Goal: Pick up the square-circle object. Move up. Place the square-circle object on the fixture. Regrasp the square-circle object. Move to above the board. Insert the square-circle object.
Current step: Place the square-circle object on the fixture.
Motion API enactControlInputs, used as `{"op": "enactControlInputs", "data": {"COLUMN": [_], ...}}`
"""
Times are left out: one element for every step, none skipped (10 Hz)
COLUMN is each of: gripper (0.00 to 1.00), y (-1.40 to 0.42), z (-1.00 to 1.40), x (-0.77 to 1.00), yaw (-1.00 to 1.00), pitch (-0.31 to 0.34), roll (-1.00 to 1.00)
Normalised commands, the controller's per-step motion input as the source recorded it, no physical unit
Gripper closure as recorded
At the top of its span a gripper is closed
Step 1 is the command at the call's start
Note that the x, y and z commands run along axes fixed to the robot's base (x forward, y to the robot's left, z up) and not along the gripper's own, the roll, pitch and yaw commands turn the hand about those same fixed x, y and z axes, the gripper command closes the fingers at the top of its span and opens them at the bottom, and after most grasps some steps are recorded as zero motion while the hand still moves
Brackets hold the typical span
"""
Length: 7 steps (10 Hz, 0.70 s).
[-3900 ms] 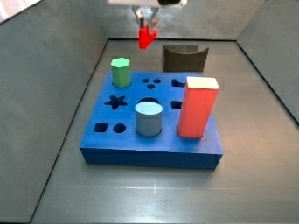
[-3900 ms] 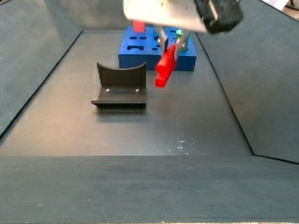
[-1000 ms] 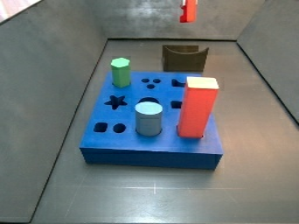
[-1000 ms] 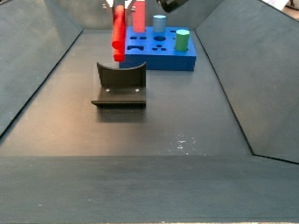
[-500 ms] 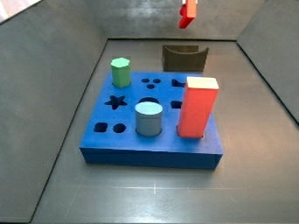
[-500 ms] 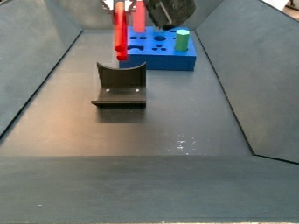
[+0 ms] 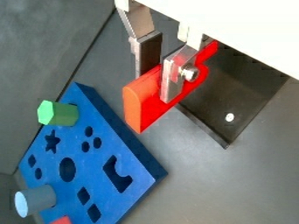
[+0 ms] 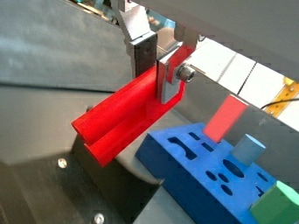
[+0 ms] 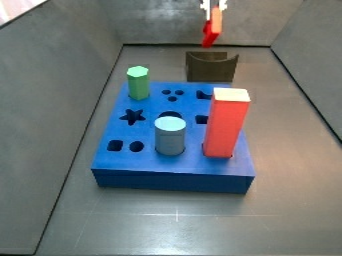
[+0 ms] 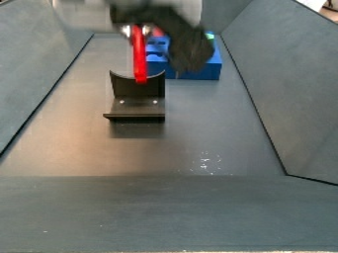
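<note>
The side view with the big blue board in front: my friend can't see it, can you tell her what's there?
The gripper holds the square-circle object, a small red peg, in its fingers just above the dark fixture at the back. In front lies the blue board, with a green peg, a grey-blue cylinder and a tall red block standing in it.

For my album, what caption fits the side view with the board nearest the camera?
End effector holds the square-circle object above the fixture, behind the board.
</note>
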Motion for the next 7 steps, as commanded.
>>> {"op": "enactControlInputs", "data": {"gripper": [1.00,1.00,1.00,1.00,1.00,1.00,1.00], "y": [0.14,0.14,0.14,0.14,0.09,0.02,0.01], "z": [-1.00,-1.00,-1.00,-0.99,-0.90,-0.83,-0.82], "x": [0.17,0.17,0.18,0.19,0.16,0.12,0.10], "yaw": [-0.18,-0.20,-0.20,-0.19,-0.18,-0.15,-0.14], "pitch": [0.160,0.111,0.088,0.028,0.020,-0.013,-0.021], "roll": [-0.60,-0.38,-0.29,-0.18,-0.17,-0.14,-0.13]}}
